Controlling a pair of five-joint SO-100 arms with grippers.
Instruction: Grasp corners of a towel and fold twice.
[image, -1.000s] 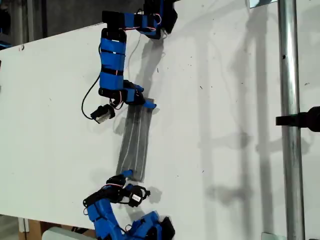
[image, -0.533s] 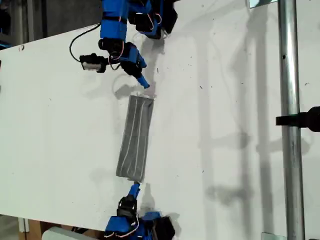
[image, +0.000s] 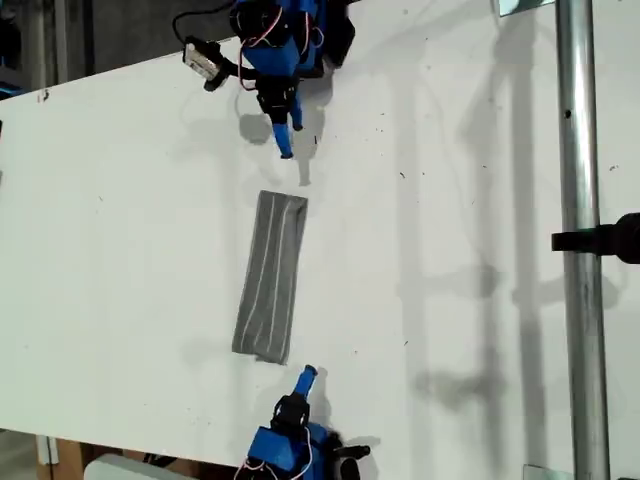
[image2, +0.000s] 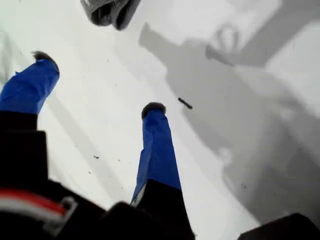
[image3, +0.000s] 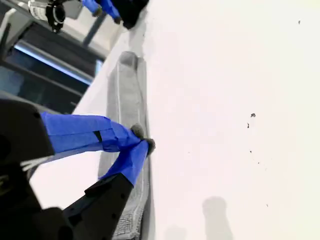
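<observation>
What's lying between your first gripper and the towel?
Only bare white table separates my first gripper from the towel, as the exterior and first wrist views show.

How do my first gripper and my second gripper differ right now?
My first gripper has its jaws spread open; my second gripper is shut. The first is past the towel end at the exterior view's top, the second by the bottom end. Both have blue fingers and hold nothing.

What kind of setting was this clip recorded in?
Probably a lab or workshop bench, not a home. A bare white table carries two small blue arms mounted at opposite edges, a folded grey towel lies between them, and a metal pole with a black clamp stands alongside.
</observation>
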